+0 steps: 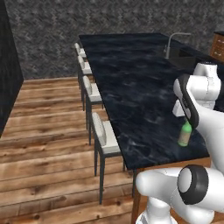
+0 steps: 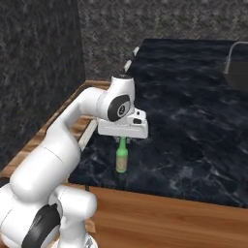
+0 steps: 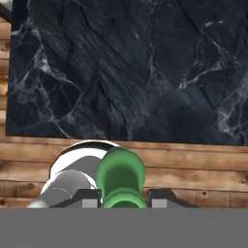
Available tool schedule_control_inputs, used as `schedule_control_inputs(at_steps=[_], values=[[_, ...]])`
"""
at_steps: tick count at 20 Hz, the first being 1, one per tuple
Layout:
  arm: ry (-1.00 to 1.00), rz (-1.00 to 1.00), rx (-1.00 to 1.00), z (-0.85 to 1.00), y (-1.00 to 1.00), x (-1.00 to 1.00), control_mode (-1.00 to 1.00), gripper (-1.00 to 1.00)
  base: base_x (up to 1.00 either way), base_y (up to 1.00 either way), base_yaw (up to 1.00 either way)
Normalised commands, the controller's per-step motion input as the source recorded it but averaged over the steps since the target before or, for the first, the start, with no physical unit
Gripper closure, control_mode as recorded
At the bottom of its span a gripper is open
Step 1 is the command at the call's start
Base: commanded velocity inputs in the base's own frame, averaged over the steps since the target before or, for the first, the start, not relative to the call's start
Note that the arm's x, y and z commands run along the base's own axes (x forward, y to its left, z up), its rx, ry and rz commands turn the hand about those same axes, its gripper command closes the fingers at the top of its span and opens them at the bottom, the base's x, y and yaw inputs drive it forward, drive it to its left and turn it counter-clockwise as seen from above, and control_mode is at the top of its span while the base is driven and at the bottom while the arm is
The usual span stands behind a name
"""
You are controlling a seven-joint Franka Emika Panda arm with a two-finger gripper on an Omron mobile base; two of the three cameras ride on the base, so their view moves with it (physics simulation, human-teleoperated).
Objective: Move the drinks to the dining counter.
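A slim green bottle [image 1: 184,135], one of the drinks, is held upright in the air, just short of the dining counter's near edge. My gripper [image 2: 123,139] points straight down over the bottle and is shut on its neck. In the hand view the green bottle top [image 3: 120,175] sits between my two dark fingertips [image 3: 87,198]. In the right base view the bottle [image 2: 121,159] hangs below the white hand, with its base in front of the black marble top [image 2: 193,126]. The base does not touch the marble.
A row of white-seated stools [image 1: 104,135] lines the counter's left side over a wooden floor [image 1: 43,144]. A faucet [image 1: 169,43] rises at the counter's far right. A dark wall [image 2: 34,72] stands to the left.
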Motion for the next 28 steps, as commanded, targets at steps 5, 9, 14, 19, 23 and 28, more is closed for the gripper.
schedule_control_inputs(at_steps=[5,9,14,19,23,28], values=[[0.0,0.0,0.0,0.0,0.0,0.0,1.0,1.0,0.41,0.34,0.06],[0.0,0.0,0.0,0.0,0.0,0.0,1.0,1.0,0.44,0.32,0.05],[0.0,0.03,0.0,-0.15,0.31,0.49,-1.0,1.0,0.1,0.06,0.01],[0.0,0.02,0.0,-0.11,0.43,0.67,-1.0,1.0,0.0,0.0,0.0],[0.0,0.01,0.0,-0.07,0.4,0.64,-1.0,1.0,0.0,0.0,0.0],[0.0,0.01,0.0,-0.15,0.32,0.55,-1.0,1.0,0.0,0.0,0.0]])
